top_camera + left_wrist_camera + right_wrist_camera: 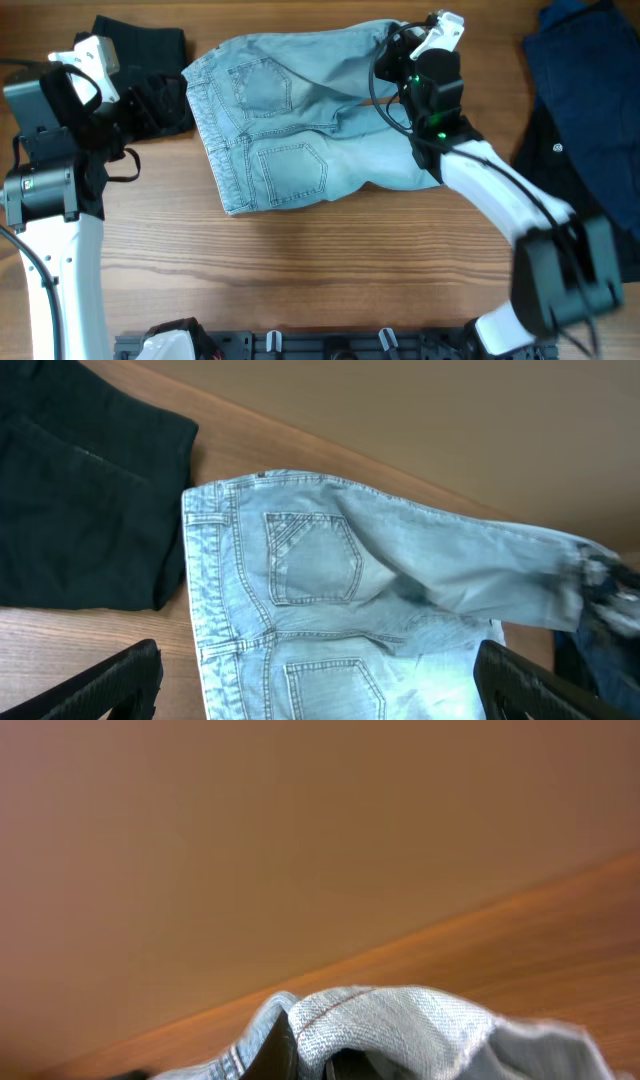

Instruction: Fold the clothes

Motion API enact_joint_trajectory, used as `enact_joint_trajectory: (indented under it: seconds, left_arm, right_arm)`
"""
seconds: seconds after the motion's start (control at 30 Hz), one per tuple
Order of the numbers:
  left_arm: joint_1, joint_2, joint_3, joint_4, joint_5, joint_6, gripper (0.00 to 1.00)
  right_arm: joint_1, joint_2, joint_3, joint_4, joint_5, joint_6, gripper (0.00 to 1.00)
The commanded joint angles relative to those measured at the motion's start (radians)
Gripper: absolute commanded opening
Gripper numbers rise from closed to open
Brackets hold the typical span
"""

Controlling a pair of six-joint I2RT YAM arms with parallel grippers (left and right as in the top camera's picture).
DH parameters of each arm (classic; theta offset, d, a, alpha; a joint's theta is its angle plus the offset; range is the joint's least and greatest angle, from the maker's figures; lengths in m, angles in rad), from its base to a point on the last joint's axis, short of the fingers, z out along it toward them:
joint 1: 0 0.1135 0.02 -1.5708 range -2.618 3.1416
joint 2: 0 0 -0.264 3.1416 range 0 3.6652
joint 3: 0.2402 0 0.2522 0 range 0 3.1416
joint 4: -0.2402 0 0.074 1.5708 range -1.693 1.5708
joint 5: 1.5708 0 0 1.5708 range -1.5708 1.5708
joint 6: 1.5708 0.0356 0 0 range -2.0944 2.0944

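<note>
The light-blue washed denim shorts (290, 125) lie spread across the upper middle of the overhead view on the brown wooden table (330, 270). Their back is up, with the waistband to the left and both stitched pockets showing.

The right gripper (398, 48) sits at the shorts' upper right corner. Its wrist camera shows a bunched fold of denim hem pressed right against a dark finger (280, 1050), so it looks clamped on that leg of the shorts. In the left wrist view the same leg rises off the table at the right edge.

The left gripper (318, 695) has its two dark fingers wide apart at the bottom corners, with nothing between them.

A folded black garment (140, 45) lies at upper left, just beside the waistband. A dark navy garment (590, 80) lies at far right.
</note>
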Motion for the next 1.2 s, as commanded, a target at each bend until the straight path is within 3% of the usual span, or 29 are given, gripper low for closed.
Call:
enact_joint_trajectory:
  seconds: [0.0, 0.13, 0.17, 0.2, 0.27, 0.3, 0.33, 0.37, 0.47, 0.67, 0.77, 0.93, 1.03, 1.17]
  left_arm:
    - [-0.006, 0.039, 0.014, -0.019, -0.006, 0.017, 1.00]
    - [-0.010, 0.118, 0.014, -0.032, -0.006, 0.017, 1.00]
    - [-0.019, 0.150, 0.014, -0.028, -0.006, 0.016, 1.00]
    - [-0.026, 0.170, 0.014, -0.024, -0.006, 0.017, 1.00]
    - [-0.061, 0.229, 0.014, 0.005, -0.006, 0.017, 1.00]
    - [-0.072, 0.242, 0.014, 0.018, -0.006, 0.017, 0.99]
    - [-0.083, 0.253, 0.014, 0.030, -0.006, 0.017, 0.99]
    - [-0.095, 0.261, 0.014, 0.042, -0.009, 0.017, 1.00]
    - [-0.129, 0.267, 0.014, 0.058, -0.052, 0.017, 1.00]
    - [-0.214, 0.267, 0.014, 0.054, -0.138, 0.042, 1.00]
    - [-0.239, 0.267, 0.014, 0.045, -0.139, 0.042, 0.99]
    - [-0.302, 0.267, 0.014, -0.086, -0.160, 0.003, 1.00]
    - [-0.335, 0.267, 0.014, -0.183, -0.215, -0.071, 1.00]
    - [-0.378, 0.267, 0.014, -0.299, -0.218, -0.165, 1.00]
  right_arm:
    - [-0.106, 0.207, 0.046, 0.098, 0.061, -0.001, 0.04]
    - [-0.202, 0.385, 0.192, 0.140, 0.005, -0.001, 0.04]
    - [-0.220, 0.411, 0.235, 0.139, -0.011, -0.004, 0.12]
    - [-0.236, 0.424, 0.271, 0.138, -0.030, -0.006, 0.14]
    - [-0.280, 0.431, 0.372, 0.137, -0.111, -0.070, 0.34]
    - [-0.294, 0.429, 0.409, 0.126, -0.159, -0.099, 0.58]
    - [-0.307, 0.428, 0.453, 0.095, -0.213, -0.124, 0.89]
    - [-0.319, 0.428, 0.498, 0.043, -0.267, -0.140, 1.00]
    - [-0.352, 0.412, 0.630, -0.217, -0.366, -0.150, 1.00]
    - [-0.365, 0.246, 0.761, -0.862, -0.355, -0.417, 1.00]
    - [-0.366, 0.163, 0.761, -1.067, -0.355, -0.423, 1.00]
    - [-0.366, 0.037, 0.761, -1.550, -0.356, -0.367, 1.00]
    - [-0.365, -0.004, 0.760, -1.739, -0.348, -0.373, 1.00]
    - [-0.366, -0.069, 0.716, -1.857, -0.323, -0.369, 1.00]
